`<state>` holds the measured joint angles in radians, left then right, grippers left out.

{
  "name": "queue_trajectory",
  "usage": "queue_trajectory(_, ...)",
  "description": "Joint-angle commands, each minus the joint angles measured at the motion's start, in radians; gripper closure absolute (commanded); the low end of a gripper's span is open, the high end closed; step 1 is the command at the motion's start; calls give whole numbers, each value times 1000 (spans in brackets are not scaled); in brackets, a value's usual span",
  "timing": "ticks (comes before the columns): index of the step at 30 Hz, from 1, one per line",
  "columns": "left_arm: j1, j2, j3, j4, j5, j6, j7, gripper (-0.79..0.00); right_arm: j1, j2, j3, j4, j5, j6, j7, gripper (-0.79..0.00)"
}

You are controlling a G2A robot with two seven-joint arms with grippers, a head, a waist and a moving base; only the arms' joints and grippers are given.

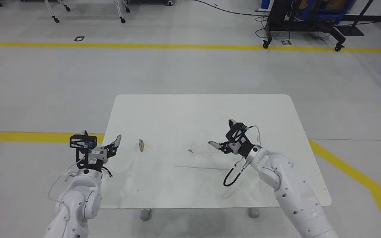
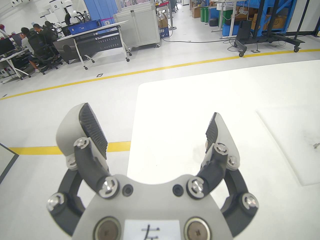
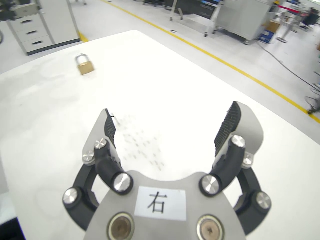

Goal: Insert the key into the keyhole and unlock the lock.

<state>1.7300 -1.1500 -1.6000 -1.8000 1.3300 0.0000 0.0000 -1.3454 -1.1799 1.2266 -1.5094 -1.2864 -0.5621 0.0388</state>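
A small brass padlock [image 1: 141, 144] [image 3: 85, 64] with a steel shackle stands upright on the left part of the white table [image 1: 202, 113]. A small silver key [image 1: 191, 150] [image 2: 316, 145] [image 3: 115, 119] lies near the table's middle on a thin white sheet [image 2: 282, 141]. My right gripper [image 1: 215, 144] [image 3: 170, 111] is open just right of the key, well above the table, with the key beside one fingertip [image 3: 107, 116]. My left gripper [image 1: 114, 143] [image 2: 150, 118] is open at the table's left edge, left of the padlock, holding nothing.
The table's left edge [image 2: 133, 126] runs under my left gripper, with floor and a yellow line [image 2: 35, 149] beyond it. Scuff marks [image 3: 142, 146] dot the sheet below my right gripper. Racks and workbenches stand far off.
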Motion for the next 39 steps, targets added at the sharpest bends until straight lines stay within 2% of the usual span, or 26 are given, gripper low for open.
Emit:
queue_trajectory(1,0,0,0,0,0,0,0,-785,57,-2,-37,50,-29,-111,-23,-785)
queue_trajectory(6,0,0,0,0,0,0,0,-785,178,-14,-172,135,-183,-250,9,-785)
queue_trajectory(9,0,0,0,0,0,0,0,-785,248,-32,-244,216,-191,-303,11,-767)
queue_trajectory(10,0,0,0,0,0,0,0,-785,272,-39,-263,252,-189,-297,25,-736)
queue_trajectory(12,0,0,0,0,0,0,0,-785,318,-55,-302,311,-166,-302,40,-526)
queue_trajectory(13,0,0,0,0,0,0,0,-785,338,-62,-318,343,-152,-307,41,-456)
queue_trajectory(14,0,0,0,0,0,0,0,-785,359,-69,-332,376,-137,-312,42,-419)
queue_trajectory(16,0,0,0,0,0,0,0,-785,394,-84,-358,436,-107,-317,44,-391)
queue_trajectory(18,0,0,0,0,0,0,0,-785,425,-100,-385,492,-86,-312,60,-419)
queue_trajectory(27,0,0,0,0,0,0,0,-785,518,-159,-484,654,-32,-310,96,-262)
queue_trajectory(28,0,0,0,0,0,0,0,-785,523,-164,-491,664,-29,-311,93,-175)
queue_trajectory(29,0,0,0,0,0,0,0,-785,529,-168,-497,674,-29,-310,85,-34)
queue_trajectory(30,0,0,0,0,0,0,0,-785,533,-171,-500,680,-30,-311,68,0)
queue_trajectory(39,0,0,0,0,0,0,0,-785,525,-154,-498,708,-145,-297,-146,0)
